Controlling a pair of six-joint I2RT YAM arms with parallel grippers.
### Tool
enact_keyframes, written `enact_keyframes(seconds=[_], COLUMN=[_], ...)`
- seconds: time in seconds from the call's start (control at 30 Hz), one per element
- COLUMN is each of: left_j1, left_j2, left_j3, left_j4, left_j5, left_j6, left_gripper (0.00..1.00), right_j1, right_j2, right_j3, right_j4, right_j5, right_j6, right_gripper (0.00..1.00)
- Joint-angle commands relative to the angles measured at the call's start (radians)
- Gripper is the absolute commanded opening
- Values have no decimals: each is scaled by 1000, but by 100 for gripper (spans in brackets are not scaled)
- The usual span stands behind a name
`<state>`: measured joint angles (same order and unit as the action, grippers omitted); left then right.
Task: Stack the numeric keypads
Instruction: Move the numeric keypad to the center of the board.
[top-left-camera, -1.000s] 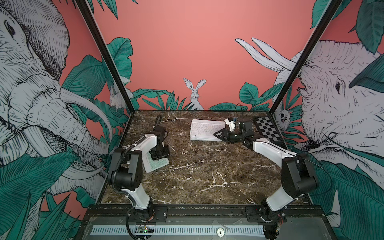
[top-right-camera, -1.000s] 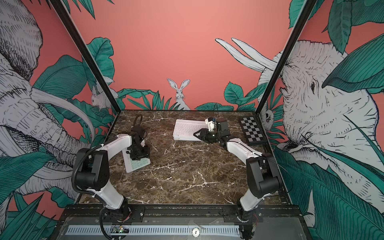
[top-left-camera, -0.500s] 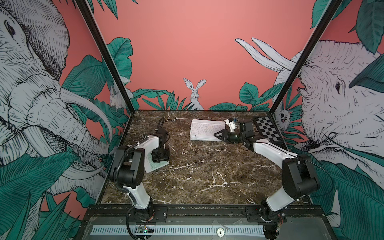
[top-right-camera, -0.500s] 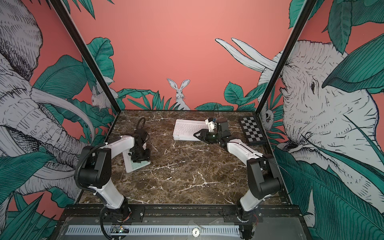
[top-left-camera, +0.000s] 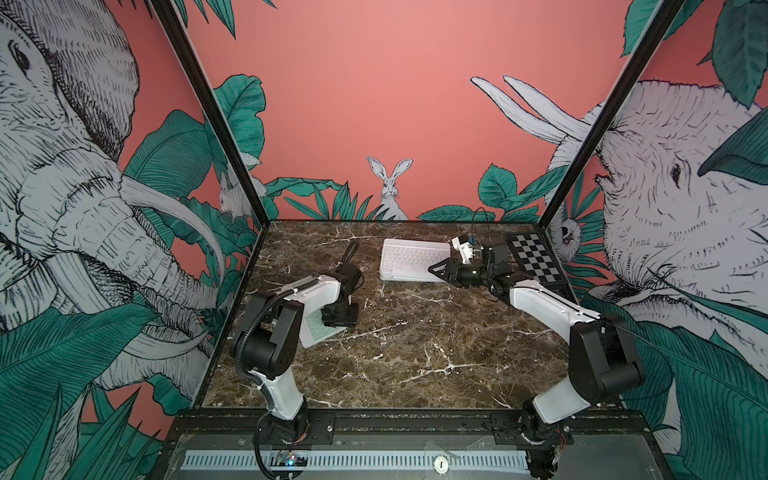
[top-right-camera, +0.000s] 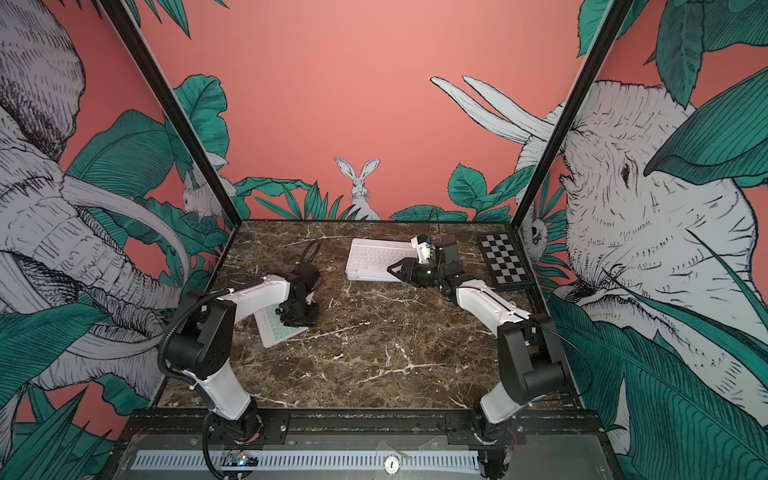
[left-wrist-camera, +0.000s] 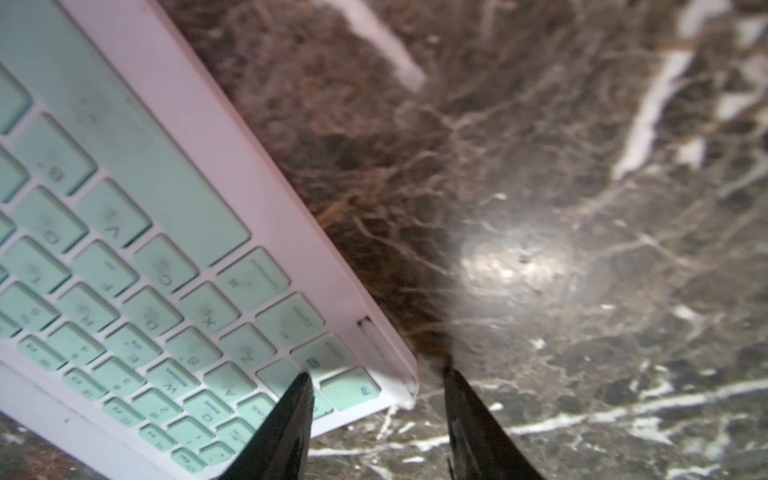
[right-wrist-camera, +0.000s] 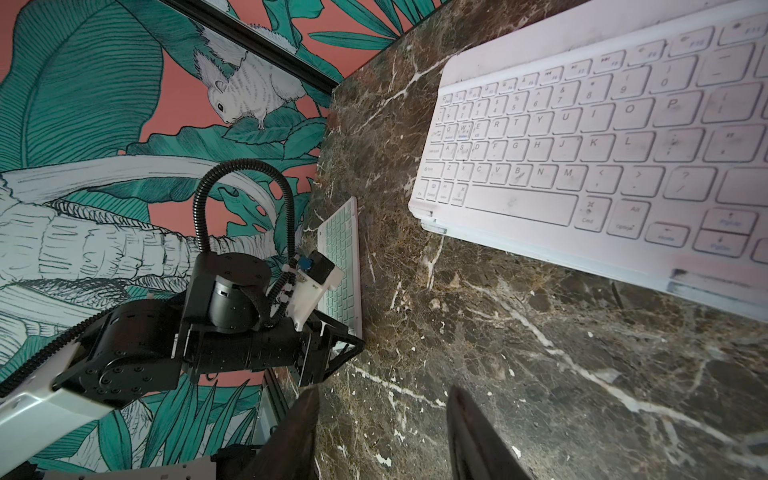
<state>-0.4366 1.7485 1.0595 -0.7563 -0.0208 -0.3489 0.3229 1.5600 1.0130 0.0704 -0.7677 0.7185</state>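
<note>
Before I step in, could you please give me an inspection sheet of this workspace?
Surface: dark marble table with white veins.
Job's things: stack of white keypads at the back centre, count unclear; one mint keypad lies apart from it, near the left wall.
Clutter: checkerboard, flat in the back right corner.
Hands: left hand straddles the mint keypad's corner, one finger over the keys and one past the edge, grip unclear; right hand open and empty, near the stack, not touching it.
Cables: ribbed hose loops over the left arm, off the keypads.
Surroundings: mural walls on three sides; nothing seen in the way.
</note>
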Motion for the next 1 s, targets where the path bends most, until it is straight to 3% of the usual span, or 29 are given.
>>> enact_keyframes(seconds=[0.0, 0.27, 0.4, 0.53, 0.73, 0.97], left_j1=[-52, -165, -176, -122, 62, 97], left_j2=[61, 102, 77, 1, -7, 112], left_j3=[-34, 42, 98, 146, 176, 245], left_j4=[63, 175, 201, 150, 115, 87], left_j5=[155, 266, 287, 214, 204, 140], left_j6=[-57, -161, -213, -201, -122, -28], left_gripper=[53, 53, 53, 56, 57, 57], right_j1=[8, 8, 8, 8, 8, 8], right_j2=[-33, -61, -61, -70, -56, -55], right_j3=[-14, -21, -11, -19, -13, -1], right_j4=[29, 16, 4, -8, -9, -22], right_j5=[-12, -7, -7, -3, -9, 2], right_j6=[-10, -17, -21, -24, -21, -27], right_gripper=[49, 49, 49, 49, 49, 49])
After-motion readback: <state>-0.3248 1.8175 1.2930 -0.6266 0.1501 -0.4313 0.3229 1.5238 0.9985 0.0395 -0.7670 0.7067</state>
